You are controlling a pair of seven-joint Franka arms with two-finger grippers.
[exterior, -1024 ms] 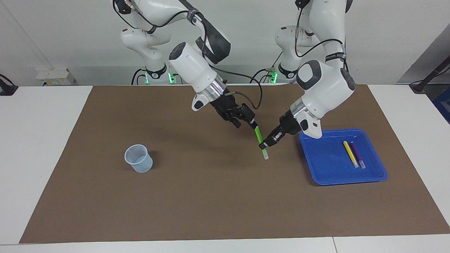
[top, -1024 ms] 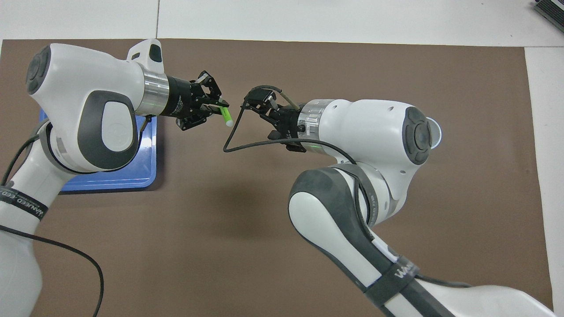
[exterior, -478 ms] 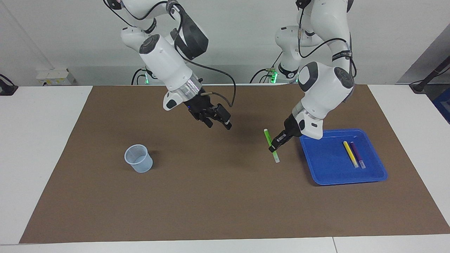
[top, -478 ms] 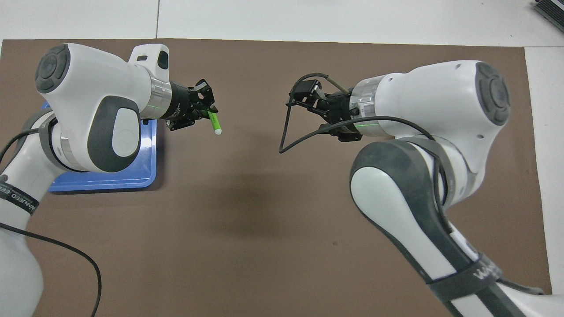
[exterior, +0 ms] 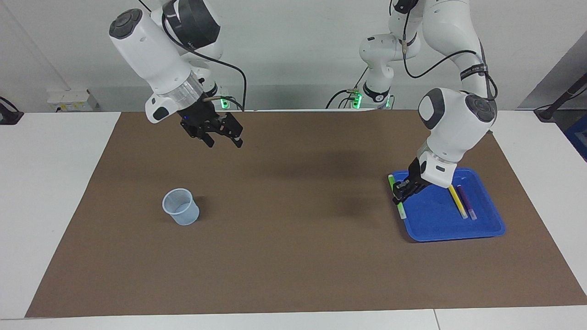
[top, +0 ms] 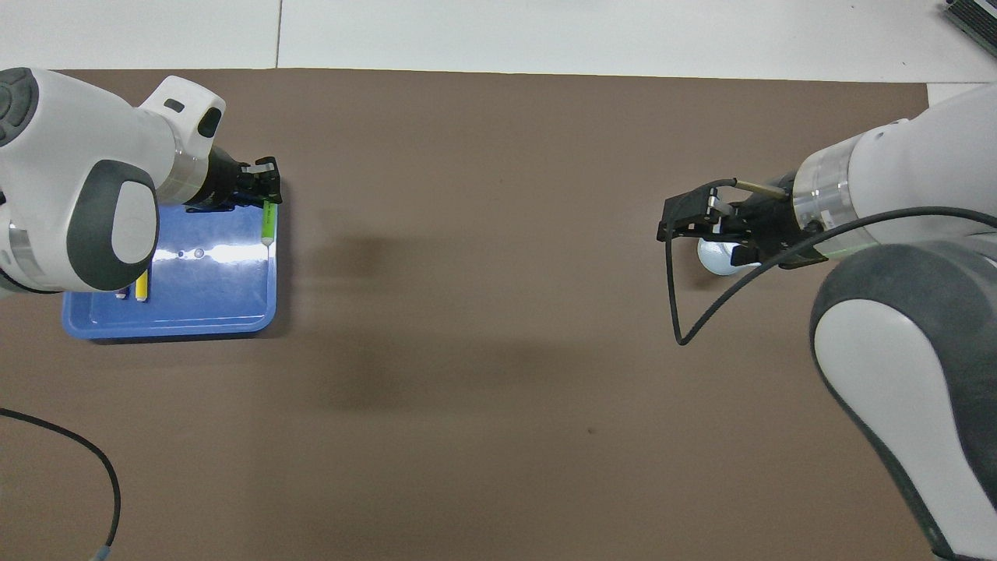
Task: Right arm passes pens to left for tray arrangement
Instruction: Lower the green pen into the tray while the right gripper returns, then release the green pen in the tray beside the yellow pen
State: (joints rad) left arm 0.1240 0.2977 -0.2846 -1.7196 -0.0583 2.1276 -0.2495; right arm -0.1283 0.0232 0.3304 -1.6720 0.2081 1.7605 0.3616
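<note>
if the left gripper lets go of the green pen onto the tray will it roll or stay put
The green pen looks round and slim, so it could roll a little; held tilted by the left gripper over the blue tray's edge, it might tip outward. Inside, the raised rim should stop it. It looks stiff and light, like the yellow pen lying still.

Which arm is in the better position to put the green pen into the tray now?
The left arm. Its tool is shut on the green pen and hangs over the tray's edge. The right tool is open, holds nothing, and hangs near the cup.
</note>
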